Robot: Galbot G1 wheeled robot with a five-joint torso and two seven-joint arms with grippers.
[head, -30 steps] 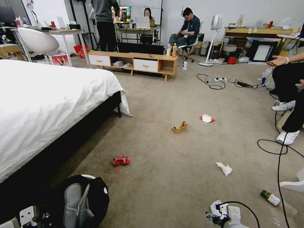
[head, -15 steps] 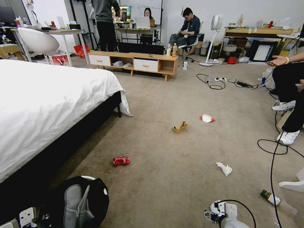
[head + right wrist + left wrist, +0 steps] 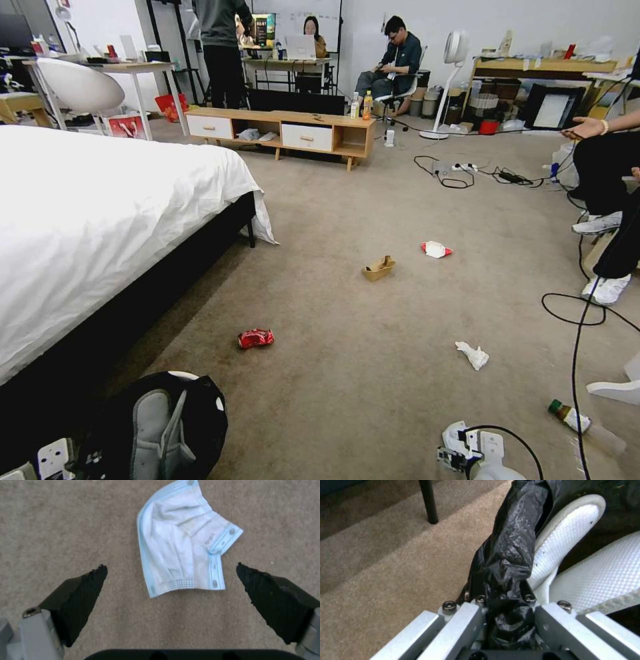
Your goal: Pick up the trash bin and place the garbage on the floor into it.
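Your right gripper [image 3: 171, 567], fingers spread, straddles the face mask [image 3: 185, 542], its long axis toward twelve o'clock; left gripper [image 3: 506, 620] pinches the trash bin [image 3: 566, 537] liner.

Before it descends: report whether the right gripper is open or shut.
Open: the right gripper has its black pads spread wide, flanking the pale blue face mask lying on the carpet.

Black-lined trash bin [image 3: 160, 427] seen near bed, apparently lifted; red wrapper [image 3: 255, 338], tissue [image 3: 473, 355], cardboard [image 3: 379, 268] scattered on carpet [image 3: 347, 373].

Silver bolted links, black ribbed wedge jaws, black cable
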